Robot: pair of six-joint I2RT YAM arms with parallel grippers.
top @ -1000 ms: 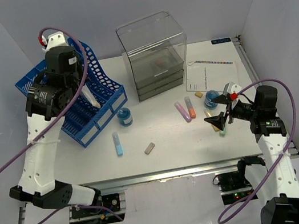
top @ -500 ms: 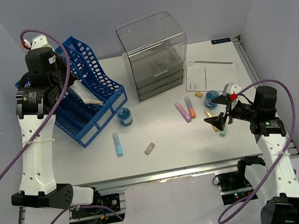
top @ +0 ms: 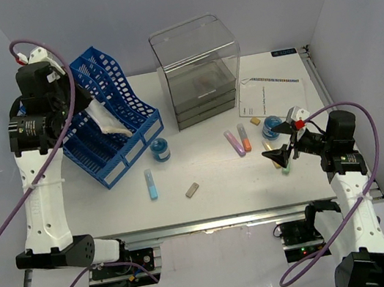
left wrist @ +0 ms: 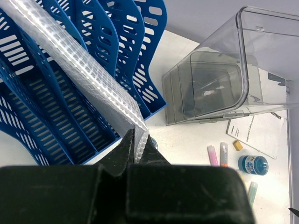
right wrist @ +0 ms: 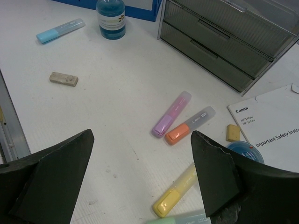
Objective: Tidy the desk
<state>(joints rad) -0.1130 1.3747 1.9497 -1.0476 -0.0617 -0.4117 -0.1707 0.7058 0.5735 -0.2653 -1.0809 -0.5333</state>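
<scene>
Left gripper (left wrist: 136, 145) clamps a clear ribbed sheet (left wrist: 70, 51) slanting ahead into the blue file rack (left wrist: 60, 112). Right gripper (right wrist: 141, 140) gapes wide, desk (right wrist: 112, 88) beneath it, purple highlighter (right wrist: 171, 113) just ahead.

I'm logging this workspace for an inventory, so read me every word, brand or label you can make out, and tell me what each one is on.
"Canon": on the white leaflet lying on the desk.
"Important Safety Instr": same leaflet, lower down; the rest is cut off by the picture's edge.
Orange highlighter: it carries small print, too small to read.
Blue bottle: its label is too blurred to read.
</scene>
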